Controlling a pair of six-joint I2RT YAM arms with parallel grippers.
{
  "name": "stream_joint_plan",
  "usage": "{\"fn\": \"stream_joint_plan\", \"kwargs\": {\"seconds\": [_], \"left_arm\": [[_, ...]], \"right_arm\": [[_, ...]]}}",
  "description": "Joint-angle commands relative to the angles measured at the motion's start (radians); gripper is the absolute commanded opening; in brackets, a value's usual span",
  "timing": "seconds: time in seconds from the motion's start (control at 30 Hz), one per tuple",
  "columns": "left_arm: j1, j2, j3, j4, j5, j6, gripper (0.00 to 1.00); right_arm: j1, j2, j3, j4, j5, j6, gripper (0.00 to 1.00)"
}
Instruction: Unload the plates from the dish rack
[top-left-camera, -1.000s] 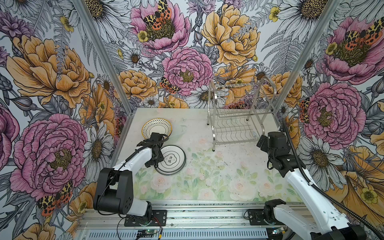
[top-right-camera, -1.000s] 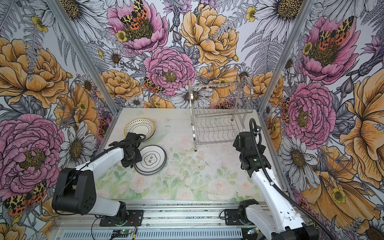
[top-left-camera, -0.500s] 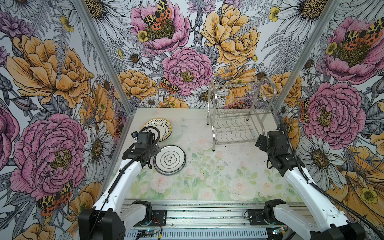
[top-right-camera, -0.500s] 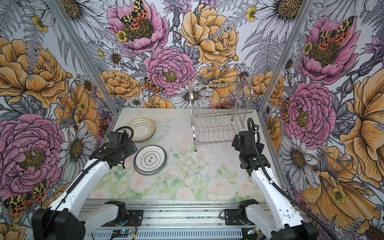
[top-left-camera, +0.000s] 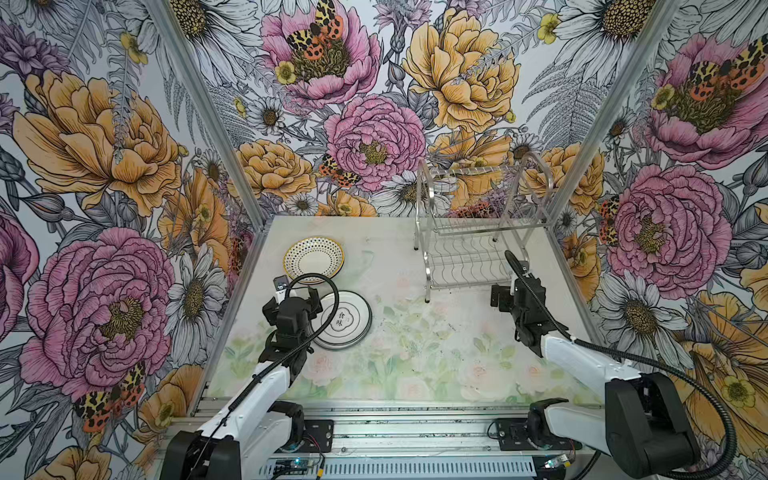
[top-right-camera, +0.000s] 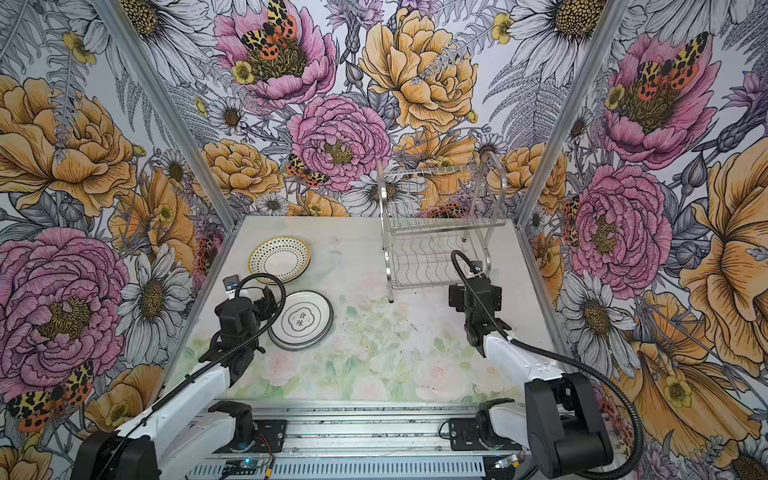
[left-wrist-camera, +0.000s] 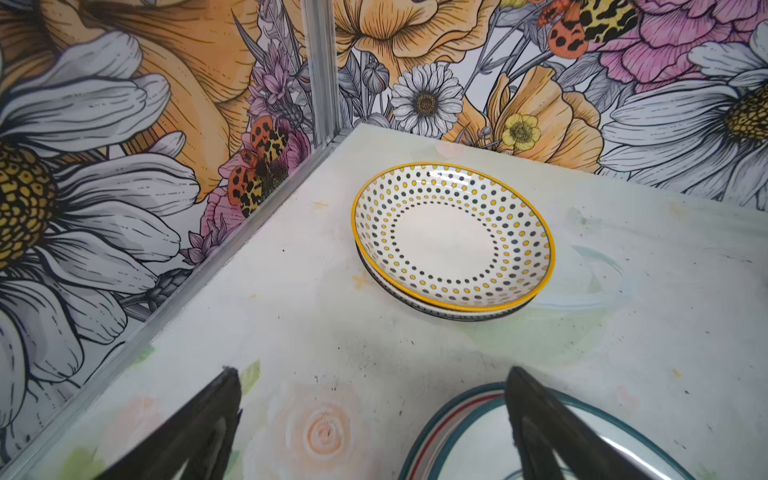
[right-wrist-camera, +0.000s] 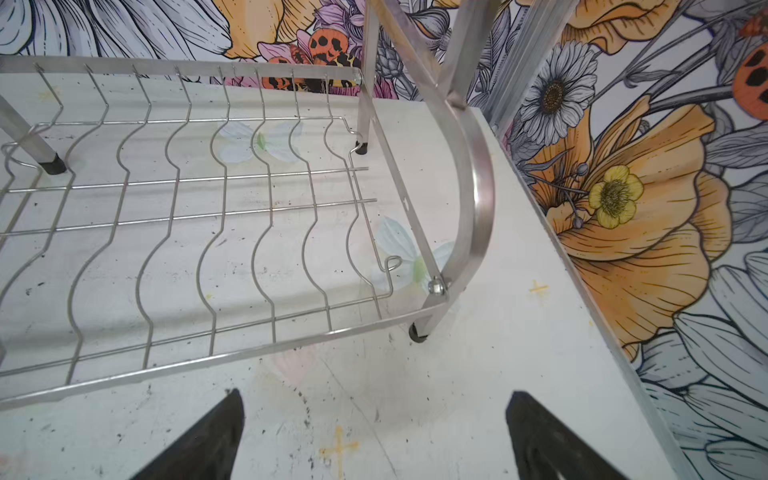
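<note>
The left end effector (left-wrist-camera: 371, 370) is fully open and holds nothing. In the left wrist view, one finger (left-wrist-camera: 552, 432) overlaps the rim of the teal-ringed plate (left-wrist-camera: 465, 432). The finger is well above that rim and does not touch it. The right end effector (right-wrist-camera: 374, 394) is also fully open and empty. It hovers just off the front corner of the dish rack (right-wrist-camera: 478, 195).

Location of the plates: all visible plates lie flat on the surface (top-left-camera: 436, 353), on its left half and well apart from the rack.
- The teal-ringed plate lies just beside the left end effector.
- The yellow-rimmed dotted plate (left-wrist-camera: 453, 237) rests on a plate with a black-patterned rim (left-wrist-camera: 436, 311), nearer the back corner.

Both tiers of the rack show bare wire in both top views, so we judge unloading to be essentially complete.

Procedure for the step in hand, which we judge to be the retreat:
1. We keep the left end effector raised during any sideways travel. A finger dragged across the rim could slide or tip the plate.
2. We keep the right end effector clear of the arched end loop.

Legible markings: the teal-ringed plate carries the characters 食味 (top-right-camera: 300, 322) inside a lobed outline at its centre. We find no brand or label on the rack or arms.
</note>
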Motion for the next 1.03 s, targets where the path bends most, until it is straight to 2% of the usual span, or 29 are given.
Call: {"fn": "stream_joint_plan", "kwargs": {"seconds": [0.0,0.1,0.23,0.3,0.37,0.4,0.5,0.57,0.67,0.73,0.83,1.0], "left_arm": [[0.012,0.06,-0.059,0.321,-0.037,0.11,0.99],[0.04,0.153,-0.105,0.494,0.015,0.121,0.99],[0.062,0.281,-0.097,0.613,0.049,0.139,0.99],[0.07,0.323,-0.081,0.65,0.076,0.146,0.99],[0.07,0.376,-0.08,0.72,0.082,0.131,0.99],[0.067,0.413,-0.078,0.759,0.086,0.141,0.99],[0.053,0.541,-0.084,0.907,0.076,0.171,0.99],[0.041,0.556,-0.081,0.924,0.09,0.187,0.99],[0.068,0.554,-0.078,0.893,0.141,0.167,0.99],[0.056,0.639,-0.061,0.963,0.14,0.201,0.99],[0.067,0.591,-0.058,0.881,0.15,0.172,0.99],[0.071,0.608,-0.031,0.861,0.143,0.17,0.99]], "right_arm": [[-0.019,0.053,-0.004,0.305,0.023,-0.045,0.99],[-0.039,0.132,-0.013,0.371,0.016,-0.062,0.99],[-0.083,0.225,-0.043,0.49,-0.051,-0.046,0.99],[-0.111,0.264,-0.061,0.56,-0.097,-0.031,0.99],[-0.155,0.303,-0.09,0.638,-0.207,-0.016,0.99],[-0.168,0.314,-0.112,0.704,-0.249,-0.02,0.99],[-0.174,0.304,-0.148,0.752,-0.298,-0.029,0.99],[-0.175,0.3,-0.146,0.747,-0.326,-0.04,0.99],[-0.173,0.305,-0.132,0.725,-0.279,-0.026,1.0],[-0.175,0.304,-0.134,0.726,-0.251,-0.013,1.0],[-0.169,0.308,-0.117,0.704,-0.226,-0.014,0.99],[-0.168,0.312,-0.101,0.673,-0.198,-0.004,0.99]]}}
